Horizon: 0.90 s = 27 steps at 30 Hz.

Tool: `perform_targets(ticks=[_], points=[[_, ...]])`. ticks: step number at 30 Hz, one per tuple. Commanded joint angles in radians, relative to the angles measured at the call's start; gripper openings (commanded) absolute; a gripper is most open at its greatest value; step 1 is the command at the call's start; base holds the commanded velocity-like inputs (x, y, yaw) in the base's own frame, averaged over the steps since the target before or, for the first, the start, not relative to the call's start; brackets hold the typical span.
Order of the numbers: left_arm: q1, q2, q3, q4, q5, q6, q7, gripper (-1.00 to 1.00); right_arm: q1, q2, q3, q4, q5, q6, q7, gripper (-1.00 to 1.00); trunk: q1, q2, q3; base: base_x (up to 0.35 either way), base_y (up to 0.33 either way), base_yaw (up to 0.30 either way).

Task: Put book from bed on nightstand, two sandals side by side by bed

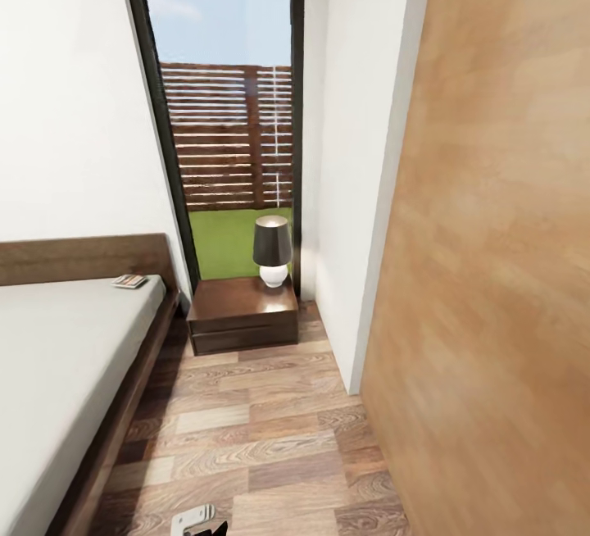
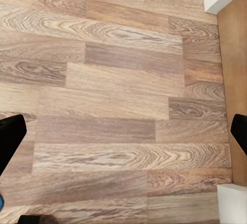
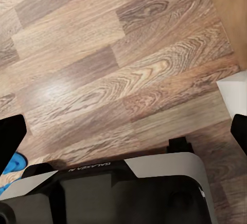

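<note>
The book (image 1: 129, 280) lies flat on the off-white mattress of the bed (image 1: 57, 356), close to the dark headboard. Beside the bed's head stands the dark nightstand (image 1: 243, 319), under the tall window. My left gripper (image 2: 123, 136) hangs open over bare plank floor, its black fingertips (image 2: 10, 136) wide apart with nothing between them. My right gripper (image 3: 123, 134) is open too, above the floor and my own base. A bright blue sliver, probably a sandal (image 3: 13, 165), peeks out beside one right finger; most of it is hidden.
A lamp (image 1: 272, 251) with a dark shade and white base stands on the nightstand's right half. A brown door (image 1: 492, 274) and a white wall corner (image 1: 360, 192) narrow the passage on the right. Plank floor (image 1: 262, 438) runs between bed and wall.
</note>
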Motion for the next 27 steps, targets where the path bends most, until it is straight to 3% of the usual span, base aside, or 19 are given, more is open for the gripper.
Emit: perform_targets(ticks=[1,17,27], points=[[-0.001,0.0,0.008,0.001,-0.003,-0.002,-0.005,1.0,-0.002,0.0,0.008,0.004,-0.011,-0.003,0.007,1.0,0.001,-0.002,-0.002,0.02,-0.018,0.0],[-0.001,0.0,0.008,0.001,-0.003,-0.002,-0.005,1.0,-0.002,0.001,0.008,0.004,-0.011,-0.003,0.005,1.0,0.001,-0.002,-0.002,0.154,-0.001,0.0],[-0.001,0.0,0.008,0.001,-0.003,-0.002,-0.005,1.0,-0.002,0.0,0.008,0.004,-0.006,-0.005,0.004,1.0,0.001,-0.002,-0.002,0.25,0.0,0.0]])
